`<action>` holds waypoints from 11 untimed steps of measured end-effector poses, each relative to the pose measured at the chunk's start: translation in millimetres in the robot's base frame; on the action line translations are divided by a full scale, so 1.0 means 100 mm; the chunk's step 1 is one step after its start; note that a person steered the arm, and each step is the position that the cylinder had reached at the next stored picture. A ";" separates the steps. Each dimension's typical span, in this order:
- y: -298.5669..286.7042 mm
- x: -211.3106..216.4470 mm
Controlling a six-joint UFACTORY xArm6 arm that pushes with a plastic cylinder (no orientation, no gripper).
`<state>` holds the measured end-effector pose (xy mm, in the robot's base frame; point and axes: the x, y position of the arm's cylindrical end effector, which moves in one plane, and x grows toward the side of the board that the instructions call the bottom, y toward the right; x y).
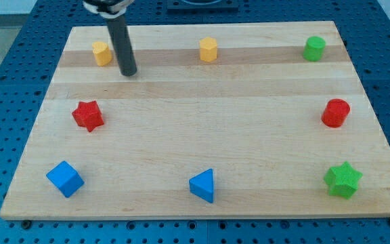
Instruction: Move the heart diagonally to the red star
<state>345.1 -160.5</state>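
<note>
A yellow heart [101, 52] lies near the board's top left corner. A red star [87, 115] lies below it, at the left side of the board. My tip [128, 72] rests on the board just to the right of the heart and slightly lower, close to it, with a small gap; the rod rises to the view's top. The red star is below and to the left of my tip.
On the wooden board [202, 135]: a yellow hexagon [208, 49] top middle, a green cylinder [313, 49] top right, a red cylinder [335, 112] at right, a green star [343, 179] bottom right, a blue triangle [203, 185] bottom middle, a blue cube [65, 179] bottom left.
</note>
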 end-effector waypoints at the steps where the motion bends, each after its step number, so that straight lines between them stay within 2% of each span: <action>1: -0.14 0.35; 3: -0.68 0.61; 4: -1.30 0.35; 5: -1.42 0.25; 6: -1.41 -0.22; 8: -0.83 -0.64; 11: -0.37 -0.68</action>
